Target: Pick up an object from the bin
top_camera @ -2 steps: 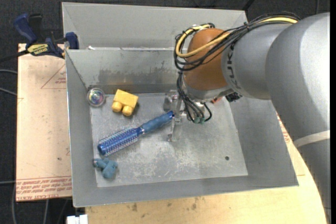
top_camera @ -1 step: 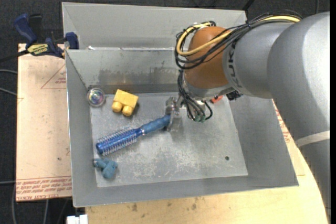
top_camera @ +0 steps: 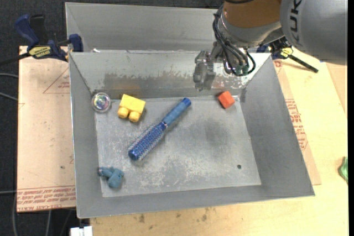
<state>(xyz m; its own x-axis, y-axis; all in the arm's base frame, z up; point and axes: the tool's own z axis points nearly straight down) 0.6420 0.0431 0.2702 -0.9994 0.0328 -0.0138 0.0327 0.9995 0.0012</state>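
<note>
My gripper (top_camera: 202,73) hangs over the far wall of the bin, right of the middle, with nothing seen between its fingers. A small orange block (top_camera: 225,99) lies just right of it and nearer, on the bin floor by the far wall. A blue brush (top_camera: 159,129) with a smooth handle and a bristled head lies slanted across the middle of the floor, its handle end nearest the gripper.
A yellow toy brick (top_camera: 131,107) and a small shiny ball (top_camera: 101,101) lie at the far left. A blue-grey bent piece (top_camera: 112,176) sits in the near left corner. The arm with its orange cover looms over the bin's far right corner.
</note>
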